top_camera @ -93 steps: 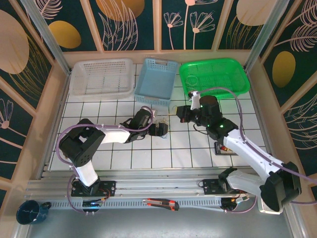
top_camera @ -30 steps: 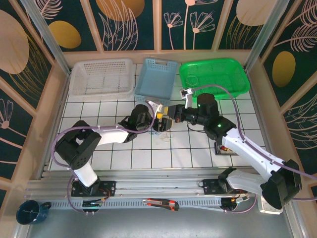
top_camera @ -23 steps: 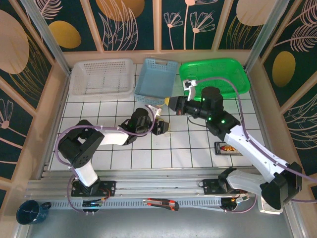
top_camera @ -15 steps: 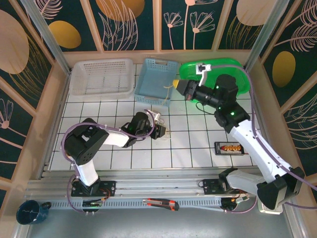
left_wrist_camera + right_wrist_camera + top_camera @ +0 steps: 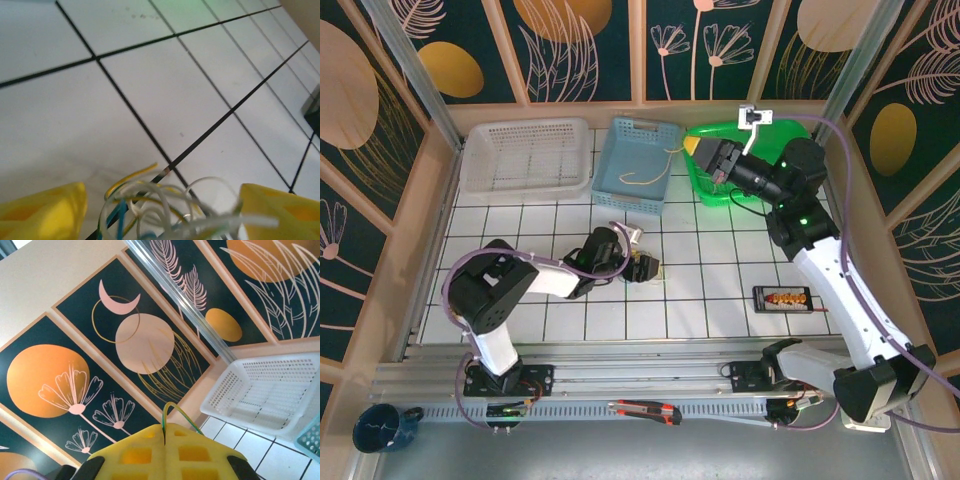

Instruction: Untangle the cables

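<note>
The tangle [image 5: 150, 200], a knot of blue, yellowish and pale loops, lay on the white tiles [image 5: 560, 330] near the middle of the floor. It sat between the two yellow fingers of the left gripper [image 5: 642, 266], whose jaws stood wide apart on either side of it, gripping nothing.

One yellow wire [image 5: 170, 404] was well apart from that knot. The right gripper [image 5: 705, 155] was raised at the left edge of the green tray [image 5: 715, 192], its pads pressed together on one end of the wire. In the top view the rest trailed leftward from the pads and hung over the blue basket [image 5: 630, 145]. Its free end looked clear of the tangle, though so thin a strand was hard to follow.

So the wire's length ran left from the right gripper. The remaining knot lay nearer the robot and lower, and only the left arm was close to it. Any fresh grasp there looked like the left arm's job.
</note>
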Motion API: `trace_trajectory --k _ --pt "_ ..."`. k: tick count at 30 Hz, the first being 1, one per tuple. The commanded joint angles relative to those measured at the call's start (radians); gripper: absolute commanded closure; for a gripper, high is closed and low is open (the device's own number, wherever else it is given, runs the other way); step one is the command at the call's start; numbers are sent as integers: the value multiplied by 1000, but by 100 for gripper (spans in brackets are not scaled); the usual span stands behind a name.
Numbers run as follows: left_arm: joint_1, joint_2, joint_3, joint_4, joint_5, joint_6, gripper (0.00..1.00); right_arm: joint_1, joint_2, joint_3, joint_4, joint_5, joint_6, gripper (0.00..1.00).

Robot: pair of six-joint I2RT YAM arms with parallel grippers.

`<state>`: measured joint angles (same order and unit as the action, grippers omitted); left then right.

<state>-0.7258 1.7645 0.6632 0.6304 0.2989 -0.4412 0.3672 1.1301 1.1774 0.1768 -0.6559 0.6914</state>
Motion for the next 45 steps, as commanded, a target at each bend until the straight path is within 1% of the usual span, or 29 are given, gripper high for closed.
trace_trajectory --k 1,4,7,13,22,26,32,35,39,45 --pt "-4 -87 8 -12 0 -9 13 -28 -25 -63 44 -13 15 100" --pt "-3 -138 3 -44 -3 -13 6 -48 -38 -111 50 -13 16 100" --pt "-3 -192 -14 -64 -9 -20 1 -71 -51 -145 56 -14 18 100" --pt "-3 -307 -62 -67 -43 -56 1 -107 -53 -181 68 -21 22 100" --pt "8 -448 -62 -127 -159 -121 1 -129 -28 -196 97 -38 36 100" --pt "31 -492 -62 -80 -136 -186 1 -129 -17 -202 111 -45 46 100" --pt "81 -519 -46 3 -68 -336 1 -128 2 -227 170 -67 87 100" --pt "115 -502 -34 51 -38 -427 1 -126 5 -238 198 -75 110 100" --pt "140 -460 -29 185 3 -537 4 -117 4 -253 226 -76 133 100" --pt "140 -394 26 313 35 -619 9 -81 7 -264 239 -57 140 100"
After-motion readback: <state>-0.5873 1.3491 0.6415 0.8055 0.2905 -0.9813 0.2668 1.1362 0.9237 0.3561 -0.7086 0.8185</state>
